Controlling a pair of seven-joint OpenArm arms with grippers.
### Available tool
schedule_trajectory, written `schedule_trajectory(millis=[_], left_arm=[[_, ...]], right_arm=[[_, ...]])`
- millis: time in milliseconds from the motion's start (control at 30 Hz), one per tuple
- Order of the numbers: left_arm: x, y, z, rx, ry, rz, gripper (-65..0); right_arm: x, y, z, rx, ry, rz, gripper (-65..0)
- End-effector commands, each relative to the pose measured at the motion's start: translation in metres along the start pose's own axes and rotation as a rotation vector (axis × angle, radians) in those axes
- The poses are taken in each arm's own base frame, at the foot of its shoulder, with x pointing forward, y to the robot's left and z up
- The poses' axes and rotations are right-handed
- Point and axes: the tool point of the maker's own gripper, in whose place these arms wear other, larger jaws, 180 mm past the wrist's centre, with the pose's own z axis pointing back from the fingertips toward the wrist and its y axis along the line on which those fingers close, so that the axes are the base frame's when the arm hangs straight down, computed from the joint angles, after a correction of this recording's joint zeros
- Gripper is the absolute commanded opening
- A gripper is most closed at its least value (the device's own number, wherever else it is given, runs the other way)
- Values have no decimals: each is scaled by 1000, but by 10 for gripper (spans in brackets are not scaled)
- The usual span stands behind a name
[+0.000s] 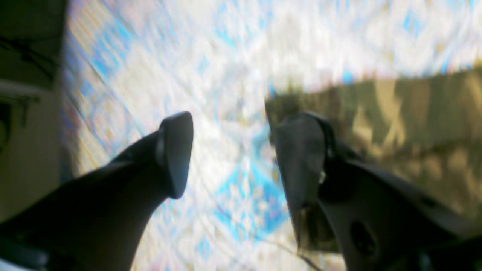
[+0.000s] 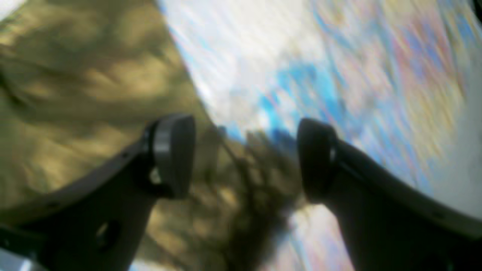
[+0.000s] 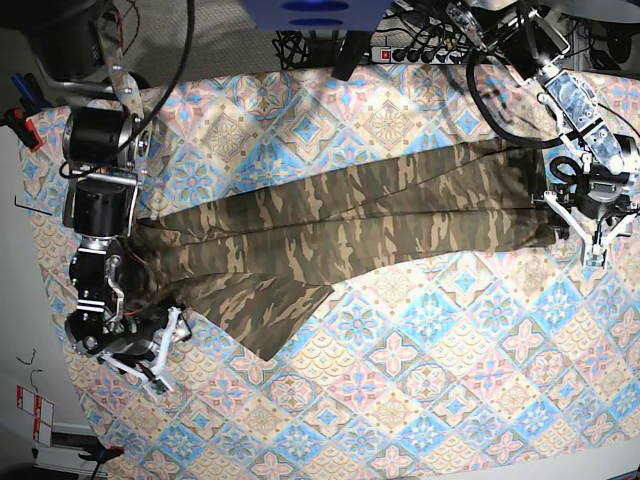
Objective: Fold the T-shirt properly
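The camouflage T-shirt (image 3: 350,225) lies stretched out in a long band across the table, with a flap spread toward the front left. My left gripper (image 3: 586,238) is at the shirt's right end. In the blurred left wrist view it (image 1: 237,154) is open, with one finger (image 1: 301,158) by the cloth's corner (image 1: 395,113). My right gripper (image 3: 166,348) is at the front left edge of the shirt. In the blurred right wrist view it (image 2: 244,158) is open above the shirt's edge (image 2: 75,75), holding nothing.
The pastel diamond-patterned tablecloth (image 3: 430,340) covers the table. A power strip and cables (image 3: 400,48) lie past the left edge. The table's left edge runs just beside the right arm's base (image 3: 100,140).
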Motion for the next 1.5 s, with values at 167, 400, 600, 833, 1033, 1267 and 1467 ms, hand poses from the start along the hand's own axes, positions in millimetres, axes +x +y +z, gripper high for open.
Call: schedule_trajectory(millis=[167, 400, 600, 833, 1033, 1267, 1467], left_arm=[[10, 7, 5, 21, -43, -3, -279], [2, 5, 5, 17, -27, -8, -279], [-2, 4, 7, 17, -21, -14, -279], [-7, 3, 8, 14, -8, -18, -279], [-8, -1, 7, 6, -8, -10, -279], [-5, 2, 17, 28, -21, -29, -279], [-7, 2, 17, 28, -17, -31, -281]], right_arm=[[45, 17, -20, 99, -107, -43, -228], [33, 37, -43, 185, -164, -126, -228], [17, 43, -55, 174, -200, -136, -228], [-10, 28, -64, 57, -179, -122, -228], [-19, 34, -68, 69, -160, -119, -228], [-4, 69, -77, 133, -167, -96, -228], [-7, 122, -90, 212, -92, 38, -228]])
